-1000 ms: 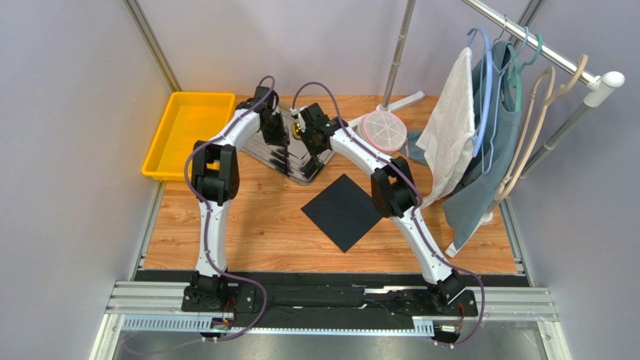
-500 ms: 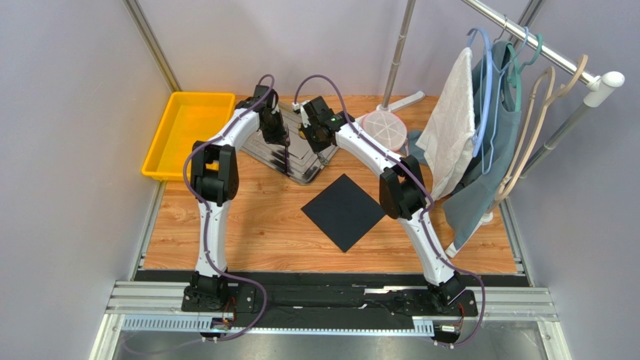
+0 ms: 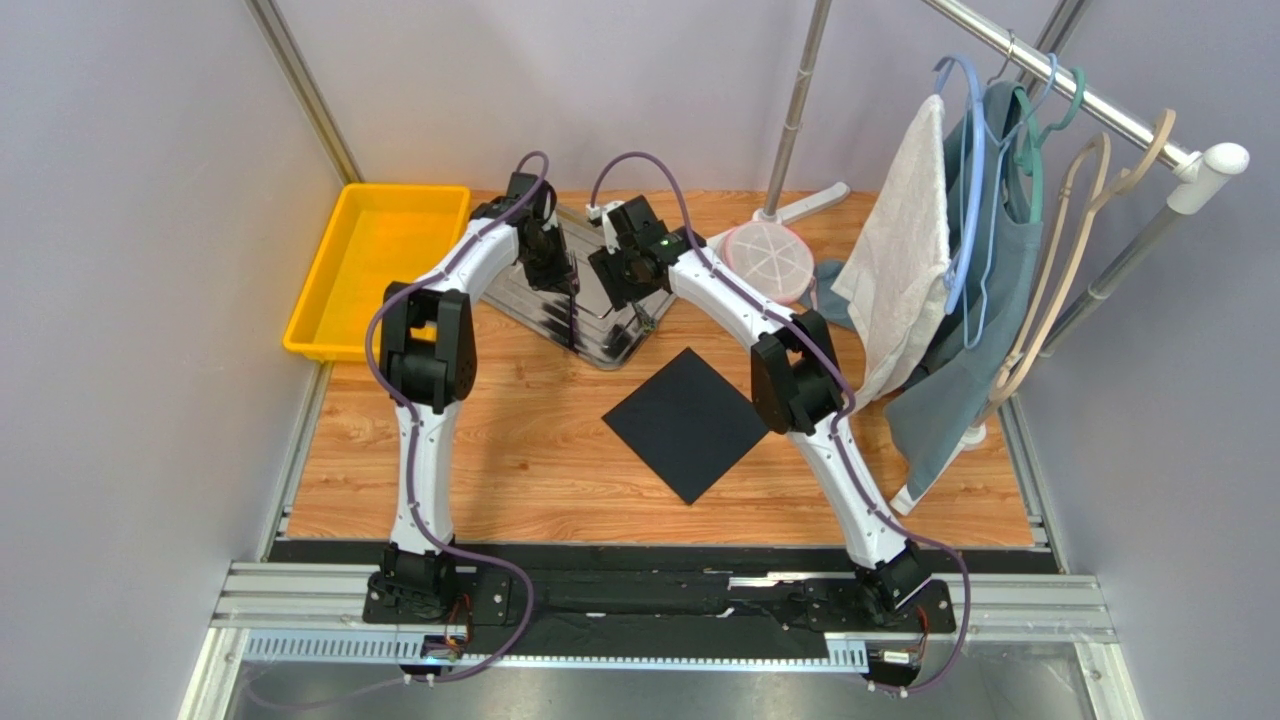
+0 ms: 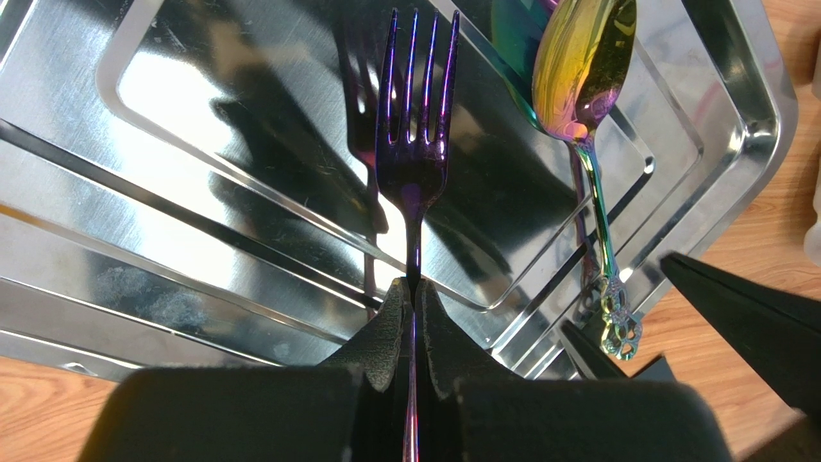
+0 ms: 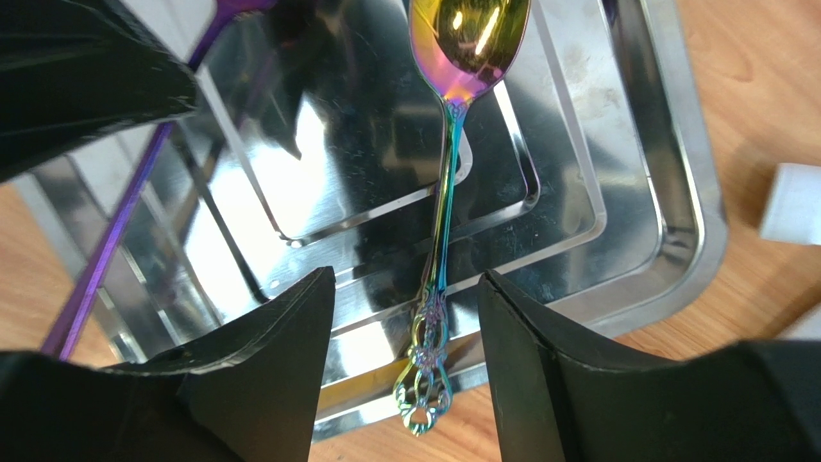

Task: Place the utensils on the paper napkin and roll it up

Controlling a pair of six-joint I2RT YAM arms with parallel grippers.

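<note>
Hovering over the grey tray point(image 3: 601, 342) in the top view, the left gripper point(image 3: 559, 300) and right gripper point(image 3: 624, 288) work where the cutlery lies. The black paper napkin point(image 3: 687, 423) lies flat, well apart on their base side.

Left wrist view: the jaws are pinched shut on the purple fork point(image 4: 416, 144) by its handle, tines ahead, seemingly to carry it.

Right wrist view: the jaws are spread wide and straddle the spoon point(image 5: 445, 221) handle without touching it, with the bowl ahead.
</note>
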